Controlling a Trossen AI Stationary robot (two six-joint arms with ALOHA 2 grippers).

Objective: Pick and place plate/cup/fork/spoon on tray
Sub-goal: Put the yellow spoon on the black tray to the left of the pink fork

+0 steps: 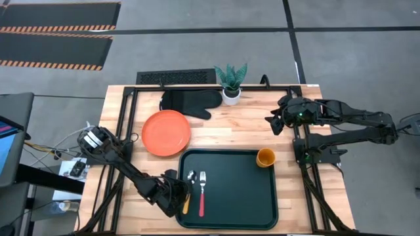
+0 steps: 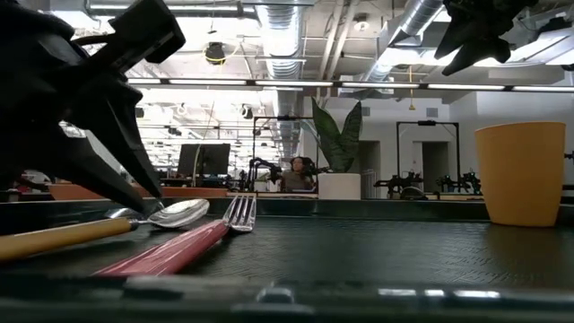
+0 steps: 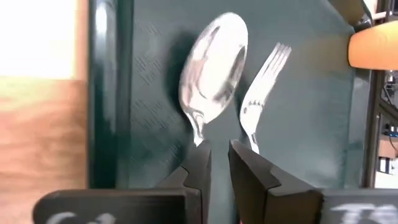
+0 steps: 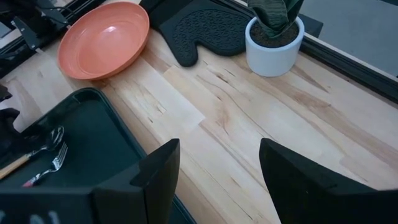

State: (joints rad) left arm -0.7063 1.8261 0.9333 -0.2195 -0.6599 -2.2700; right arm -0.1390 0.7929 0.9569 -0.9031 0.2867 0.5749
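The dark green tray (image 1: 262,203) lies at the table's near middle. On its left part lie the spoon (image 1: 190,178) with its yellow-orange handle (image 2: 54,238) and, beside it, the red-handled fork (image 1: 202,193). The orange cup (image 1: 266,157) stands upright in the tray's far right corner. The orange-red plate (image 1: 166,133) rests on the table beyond the tray's far left corner. My left gripper (image 3: 219,162) is low over the spoon's neck, with only a narrow, empty gap between its fingers. My right gripper (image 4: 217,168) is open and empty, above the table's far right. My left gripper slants down from the table's left, with one fingertip (image 3: 199,155) over the spoon's neck (image 3: 198,130), where the neck meets the handle. Nothing shows between the fingers. The spoon lies flat on the tray. I cannot tell whether the fingertip touches it.
A black oven mitt (image 1: 190,101) and a white pot with a green plant (image 1: 231,92) sit at the table's far edge. Bare wood lies between the tray and the mitt (image 4: 249,112). The tray's middle and right part (image 1: 243,196) hold nothing but the cup.
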